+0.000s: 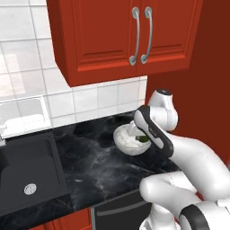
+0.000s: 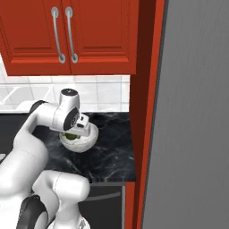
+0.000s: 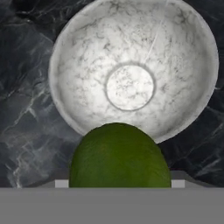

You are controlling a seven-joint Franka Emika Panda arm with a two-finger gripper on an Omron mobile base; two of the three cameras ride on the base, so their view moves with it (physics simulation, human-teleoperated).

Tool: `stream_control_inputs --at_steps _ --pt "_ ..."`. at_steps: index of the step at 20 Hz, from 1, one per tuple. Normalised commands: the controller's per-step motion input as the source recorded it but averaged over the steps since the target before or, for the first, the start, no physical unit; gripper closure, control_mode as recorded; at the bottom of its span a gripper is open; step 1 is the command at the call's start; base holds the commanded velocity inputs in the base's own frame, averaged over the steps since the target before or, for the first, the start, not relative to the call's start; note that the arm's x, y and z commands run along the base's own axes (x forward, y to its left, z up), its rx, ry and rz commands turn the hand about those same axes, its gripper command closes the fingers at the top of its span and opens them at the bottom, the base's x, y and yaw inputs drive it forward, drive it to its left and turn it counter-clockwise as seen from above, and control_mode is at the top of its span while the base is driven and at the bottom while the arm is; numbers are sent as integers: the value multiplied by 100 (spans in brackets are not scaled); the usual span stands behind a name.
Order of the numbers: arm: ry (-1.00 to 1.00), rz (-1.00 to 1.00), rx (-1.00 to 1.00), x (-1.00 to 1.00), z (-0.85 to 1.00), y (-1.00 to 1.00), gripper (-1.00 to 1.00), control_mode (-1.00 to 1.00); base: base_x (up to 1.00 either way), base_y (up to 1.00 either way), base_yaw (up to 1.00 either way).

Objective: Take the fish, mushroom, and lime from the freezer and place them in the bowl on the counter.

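Observation:
My gripper is shut on the lime, a dark green round fruit that covers the finger tips in the hand view. It hangs just above the near rim of the white-grey marbled bowl, whose inside holds nothing. From the base views the gripper reaches down over the bowl, with the lime showing green at its tip. The bowl stands on the black marble counter. The grey freezer rises at the right. The fish and mushroom are out of view.
A black sink is set into the counter at the left. Red wall cabinets hang above the bowl, and a red side panel stands between counter and freezer. White tiles back the counter.

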Motion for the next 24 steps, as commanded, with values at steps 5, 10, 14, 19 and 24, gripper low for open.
stream_control_inputs --at_steps 5,10,14,19,24 --pt "2 0 -2 32 -23 4 100 -100 0 0 0" --pt "1 0 -2 32 -24 6 100 -100 0 0 0" --pt "2 0 -2 23 -30 4 100 -100 0 0 0" --pt "0 0 -1 15 -35 0 100 -100 0 0 0" --pt "1 0 0 13 -24 0 100 -100 0 0 0"
